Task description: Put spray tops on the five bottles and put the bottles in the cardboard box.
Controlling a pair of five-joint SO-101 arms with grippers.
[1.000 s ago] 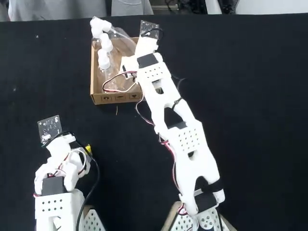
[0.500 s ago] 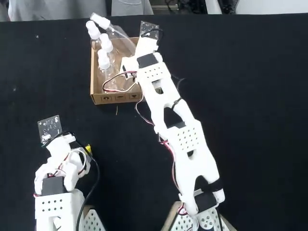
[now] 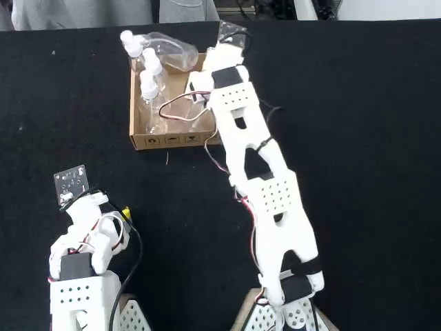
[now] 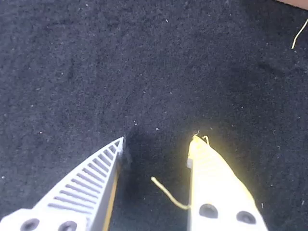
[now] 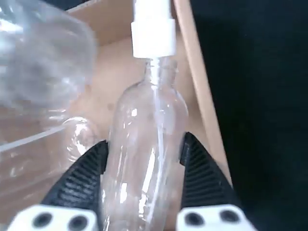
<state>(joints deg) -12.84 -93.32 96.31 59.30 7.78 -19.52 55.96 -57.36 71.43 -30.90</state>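
Observation:
My right gripper [image 5: 144, 144] is shut on a clear bottle [image 5: 144, 125] that has a white spray top [image 5: 153, 29]. It holds the bottle over the cardboard box [image 5: 198, 86]. From above, another bottle [image 3: 171, 52] lies across the box's far rim [image 3: 132, 96] with its spray top [image 3: 129, 41] pointing left, and the right gripper [image 3: 198, 67] is over the box's right side. Other clear bottles with spray tops [image 3: 149, 86] lie in the box. My left gripper [image 4: 159, 144] is open over bare black table, its arm [image 3: 89, 238] folded at the near left.
A black cloth [image 3: 358, 124] covers the table. A thin pale thread [image 4: 168, 193] hangs between the left fingers. Loose wires [image 3: 176, 107] from the right arm hang over the box. Another clear bottle [image 5: 43, 62] lies beside the held one.
The right arm has shifted right and toward the far edge. Another bottle swung, so its spray top now points left over the box's far rim. The left arm has stayed still.

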